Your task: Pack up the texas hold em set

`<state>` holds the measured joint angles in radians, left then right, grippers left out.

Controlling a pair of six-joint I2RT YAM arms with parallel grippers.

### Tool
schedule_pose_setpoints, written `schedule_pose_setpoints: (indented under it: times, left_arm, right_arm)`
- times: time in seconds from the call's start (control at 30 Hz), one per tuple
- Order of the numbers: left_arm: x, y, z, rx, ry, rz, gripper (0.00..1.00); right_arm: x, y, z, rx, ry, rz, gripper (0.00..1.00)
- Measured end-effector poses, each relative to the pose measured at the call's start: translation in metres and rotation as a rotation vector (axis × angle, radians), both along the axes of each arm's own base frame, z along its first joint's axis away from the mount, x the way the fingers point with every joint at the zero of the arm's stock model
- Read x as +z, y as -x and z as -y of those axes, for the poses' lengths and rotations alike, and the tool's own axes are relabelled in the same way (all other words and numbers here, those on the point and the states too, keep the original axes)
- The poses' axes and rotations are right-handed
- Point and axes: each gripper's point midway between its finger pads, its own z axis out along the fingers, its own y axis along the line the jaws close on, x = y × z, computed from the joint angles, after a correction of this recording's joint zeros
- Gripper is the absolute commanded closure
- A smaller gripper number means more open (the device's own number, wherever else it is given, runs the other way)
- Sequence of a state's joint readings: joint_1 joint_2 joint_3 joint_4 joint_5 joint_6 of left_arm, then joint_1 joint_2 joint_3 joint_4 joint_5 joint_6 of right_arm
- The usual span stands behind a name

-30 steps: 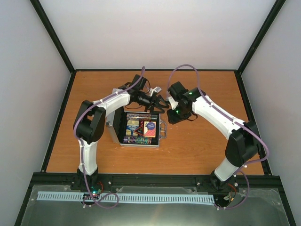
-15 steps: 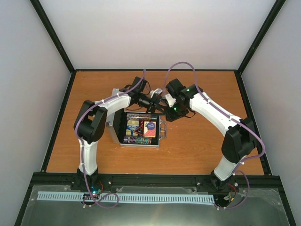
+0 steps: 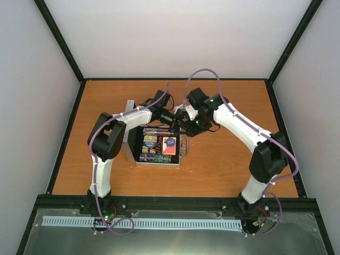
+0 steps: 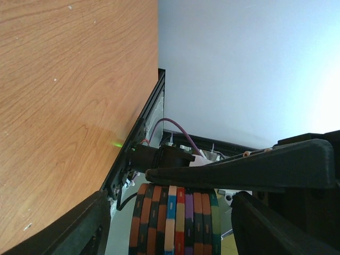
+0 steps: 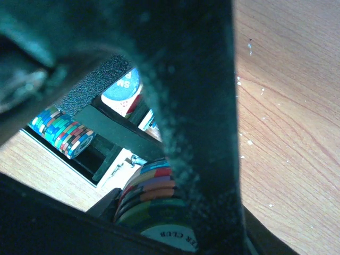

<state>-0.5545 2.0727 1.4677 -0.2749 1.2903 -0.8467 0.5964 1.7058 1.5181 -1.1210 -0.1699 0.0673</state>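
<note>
The silver case (image 3: 158, 163) lies open mid-table, its lid (image 3: 129, 139) standing up on the left. Inside are rows of chips (image 3: 151, 141) and a red deck (image 3: 170, 145). My left gripper (image 3: 176, 120) is open around a stack of multicoloured poker chips (image 4: 175, 223) above the case's far right corner, with its fingers (image 4: 69, 228) on either side of the stack. My right gripper (image 3: 184, 124) holds the stack from the right. One of the right gripper's fingers (image 4: 239, 172) lies along the chips' rims and the other is hidden. The stack also shows in the right wrist view (image 5: 154, 191).
The case's metal handle (image 3: 184, 146) sticks out to the right. In the right wrist view, more chips (image 5: 61, 133) and a blue round piece (image 5: 121, 87) sit in the black lining below. Bare wooden table (image 3: 228, 159) surrounds the case, with black frame rails at its edges.
My right gripper has moved slightly left with the chip stack. The left gripper has shifted slightly right.
</note>
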Motion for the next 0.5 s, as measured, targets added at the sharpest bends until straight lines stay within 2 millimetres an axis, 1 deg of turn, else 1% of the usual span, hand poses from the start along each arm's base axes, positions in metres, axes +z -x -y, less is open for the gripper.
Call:
schedule_pose_setpoints:
  times: [0.1,0.5]
  left_arm:
    - [-0.0004,0.0003,0.0001,-0.001,0.003,0.002,0.35]
    - [-0.0018,0.0026,0.0002,-0.009,0.022,-0.006,0.6]
  right_arm:
    - [0.001,-0.0001,-0.0006,0.001,-0.001,-0.002,0.71]
    - [-0.0043,0.001,-0.0015,0.006,0.015,-0.033,0.7]
